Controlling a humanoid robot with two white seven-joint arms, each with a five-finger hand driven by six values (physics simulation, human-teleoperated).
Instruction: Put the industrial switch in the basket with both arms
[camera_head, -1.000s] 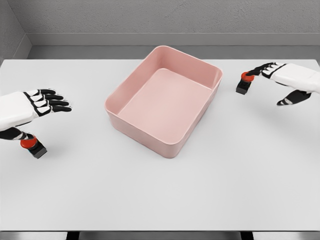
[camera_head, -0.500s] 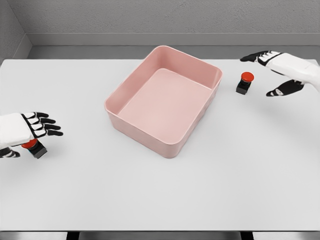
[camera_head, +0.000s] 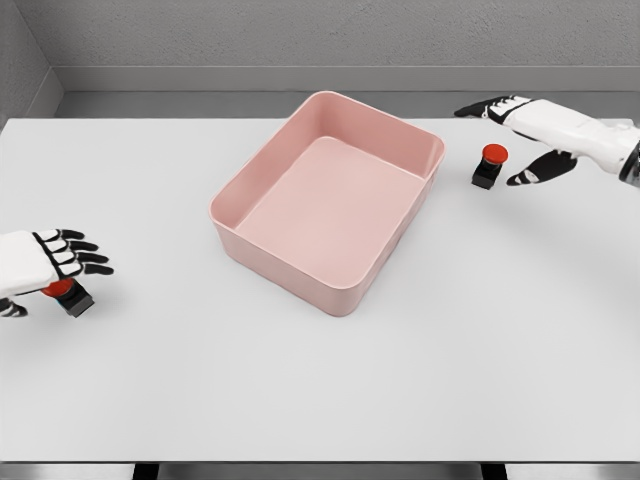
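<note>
Fingers of the right hand (camera_head: 525, 130) are spread open and nothing is gripped; one black finger is stretched behind a switch (camera_head: 487, 166) with a red button, the thumb is seen just to its right. This switch stands on the white table (camera_head: 320, 380), near the right wall of the pink basket (camera_head: 328, 200). At the left edge, the left hand (camera_head: 40, 262) is held flat with fingers extended over a second red-topped switch (camera_head: 68, 294), which is partly hidden beneath it. No grip is seen there.
</note>
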